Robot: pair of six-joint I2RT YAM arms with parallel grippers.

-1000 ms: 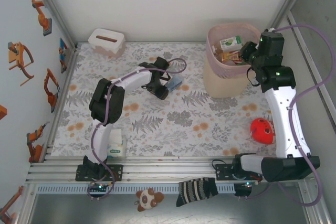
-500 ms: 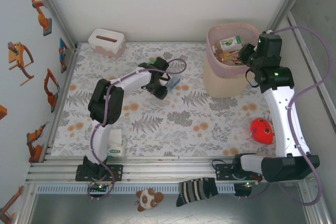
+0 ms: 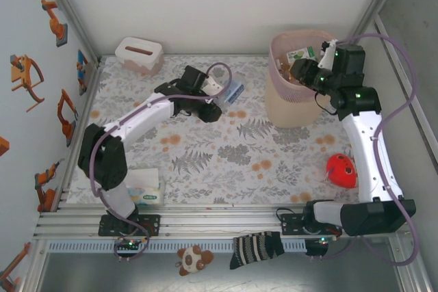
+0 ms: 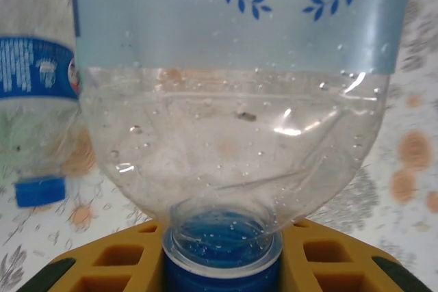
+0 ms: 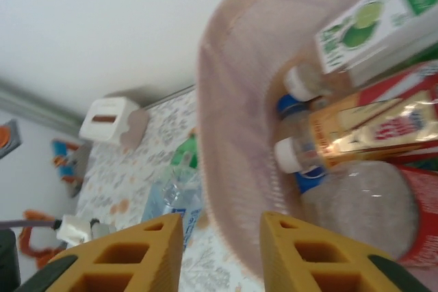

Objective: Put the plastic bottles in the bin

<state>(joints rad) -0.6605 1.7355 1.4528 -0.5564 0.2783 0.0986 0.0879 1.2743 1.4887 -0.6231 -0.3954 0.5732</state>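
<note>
The clear bottle (image 4: pixel 233 135), pale-blue-labelled and beaded with droplets inside, is held above the counter (image 3: pixel 226 162) left of the bin (image 3: pixel 287 111), beside a second bottle (image 4: pixel 37 121). The left gripper (image 3: pixel 217 100) has just closed, and its fingers (image 4: pixel 109 261) are clamping the blue-capped neck, and the lift is under way. Over the bin, the right gripper (image 5: pixel 222 237) is spreading its fingers (image 5: pixel 161 247), empty, above bottles already inside (image 5: pixel 356 128).

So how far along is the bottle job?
Done: several bottles lie in the bin; right gripper open above it. In hand: left gripper shut on a blue-labelled bottle. Left: at least one more bottle on the table beside it.
</note>
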